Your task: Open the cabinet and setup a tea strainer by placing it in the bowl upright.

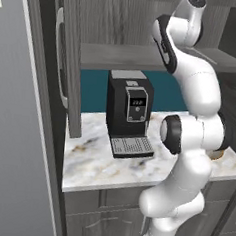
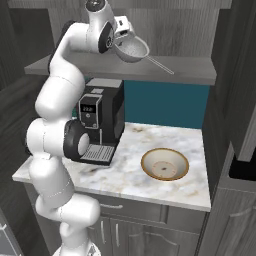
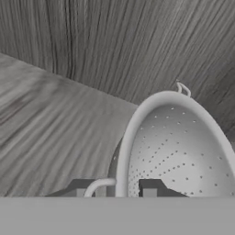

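Note:
The cabinet stands open, its left door [image 1: 69, 61] swung out and its inner shelf [image 2: 195, 70] bare. My gripper [image 2: 121, 36] reaches in above that shelf and is shut on the rim of the tea strainer [image 2: 132, 50]. This grey mesh dome hangs tilted, and its thin handle slants down to the right toward the shelf. In the hand view the strainer [image 3: 179, 147] has its rim between my gripper's [image 3: 117, 188] two dark tips. The tan bowl [image 2: 165, 164] sits on the marble counter below, to the right.
A black coffee machine [image 2: 102, 122] stands on the counter [image 2: 130, 175] left of the bowl, under the shelf. A teal wall runs behind it. The cabinet's right door [image 2: 235, 75] hangs open at the right edge. Grey drawers [image 2: 125, 207] sit below the counter.

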